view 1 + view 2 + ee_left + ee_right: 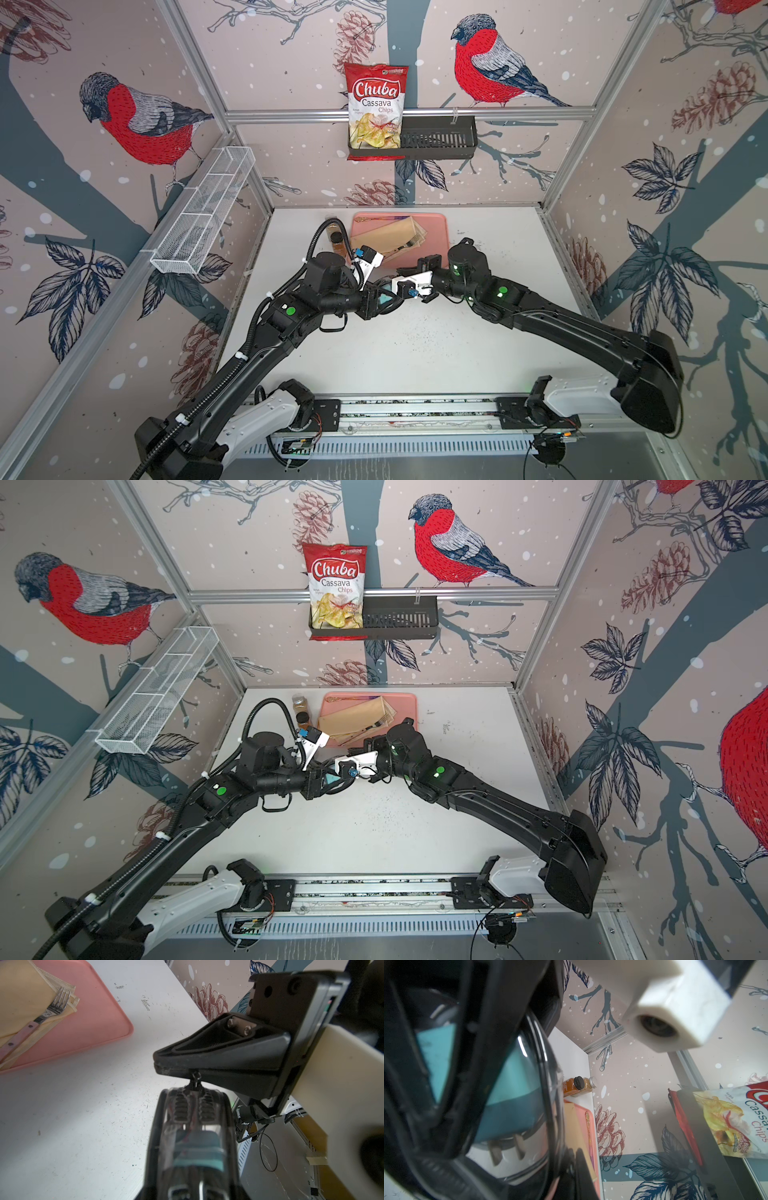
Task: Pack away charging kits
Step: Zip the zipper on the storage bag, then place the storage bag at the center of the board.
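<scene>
the black oval case (193,1132) is held up over the middle of the table (415,353), its long axis running across from the left hand (379,300), which clamps one end, to the right hand (166,1064), whose jaws are pinched shut on the zip pull (196,1078) at the other end. through the clear lid a teal adapter (512,1088) sits at the left-hand end with two prongs showing; the rest of the inside is blurred. from above the arms hide most of the case, and a pink tray (93,1022) lies beyond it.
</scene>
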`<state>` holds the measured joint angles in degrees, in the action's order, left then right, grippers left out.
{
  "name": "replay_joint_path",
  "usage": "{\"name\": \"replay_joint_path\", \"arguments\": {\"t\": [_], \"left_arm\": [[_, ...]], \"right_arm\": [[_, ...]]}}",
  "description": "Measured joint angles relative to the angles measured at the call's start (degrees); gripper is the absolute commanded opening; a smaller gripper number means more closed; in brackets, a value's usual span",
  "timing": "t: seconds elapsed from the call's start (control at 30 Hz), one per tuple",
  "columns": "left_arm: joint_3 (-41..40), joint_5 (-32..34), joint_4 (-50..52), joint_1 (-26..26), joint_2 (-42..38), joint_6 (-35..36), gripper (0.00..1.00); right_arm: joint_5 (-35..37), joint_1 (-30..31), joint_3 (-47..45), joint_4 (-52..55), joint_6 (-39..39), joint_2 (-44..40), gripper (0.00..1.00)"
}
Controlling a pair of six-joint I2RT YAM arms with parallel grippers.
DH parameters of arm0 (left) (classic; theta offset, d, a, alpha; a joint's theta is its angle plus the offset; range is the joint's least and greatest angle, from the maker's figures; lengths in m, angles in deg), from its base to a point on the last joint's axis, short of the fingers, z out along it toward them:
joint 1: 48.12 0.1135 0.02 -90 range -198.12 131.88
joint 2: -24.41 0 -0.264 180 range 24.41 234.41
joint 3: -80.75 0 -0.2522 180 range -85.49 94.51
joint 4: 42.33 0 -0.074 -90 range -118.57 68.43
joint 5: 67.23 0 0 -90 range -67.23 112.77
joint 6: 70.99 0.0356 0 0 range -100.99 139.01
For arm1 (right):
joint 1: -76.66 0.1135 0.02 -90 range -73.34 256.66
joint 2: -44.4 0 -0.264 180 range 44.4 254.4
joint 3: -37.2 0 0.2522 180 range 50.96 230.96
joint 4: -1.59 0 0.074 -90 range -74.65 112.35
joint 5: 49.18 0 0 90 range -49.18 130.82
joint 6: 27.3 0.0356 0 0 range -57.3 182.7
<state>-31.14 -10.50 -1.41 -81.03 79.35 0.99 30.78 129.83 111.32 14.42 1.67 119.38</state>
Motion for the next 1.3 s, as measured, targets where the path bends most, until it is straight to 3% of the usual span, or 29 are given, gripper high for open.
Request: {"name": "replay_joint_path", "arguments": {"t": [0.27, 0.37, 0.5, 0.53, 0.73, 0.9, 1.1, 1.3], "left_arm": [[0.26, -1.07, 0.35, -0.37, 1.77, 0.02, 0.0], [0.28, -0.72, 0.59, -0.52, 2.14, -0.07, 0.0], [0.44, 3.45, 4.15, -0.96, 0.46, -3.08, 0.0], [0.42, 5.09, 4.02, -0.96, -1.33, -4.72, 0.0], [-3.5, 13.11, -3.3, -0.94, -8.7, -14.82, 0.0], [-14.16, 18.53, -13.62, -0.94, -8.31, -23.3, 0.0], [-28.17, 22.6, -28.33, -3.5, -1.51, -36.06, 0.0], [-30.12, 31.71, -42.14, -12.5, 6.99, -43.65, 0.0]], "right_arm": [[0.52, 1.42, 1.46, 3.26, -3.72, 0.15, 0.02], [1.27, 1.51, 1.11, 2.93, -3.43, 0.39, 0.37], [3.65, 1.31, -4.09, -5.81, -0.22, -1.75, 0.62], [4.72, 0.59, -5.62, -7.23, 1.22, -2.51, 0.99], [10.03, -10.45, -12.76, -7.43, 13.79, -10.99, 0.99], [10.99, -25.09, -16.61, -7.78, 30.88, -21.73, 1.0], [11.76, -42.21, -26.36, -12.22, 54.73, -31.56, 0.99], [14.45, -51.21, -40.37, -18.03, 69.81, -28.15, 0.99]]}}
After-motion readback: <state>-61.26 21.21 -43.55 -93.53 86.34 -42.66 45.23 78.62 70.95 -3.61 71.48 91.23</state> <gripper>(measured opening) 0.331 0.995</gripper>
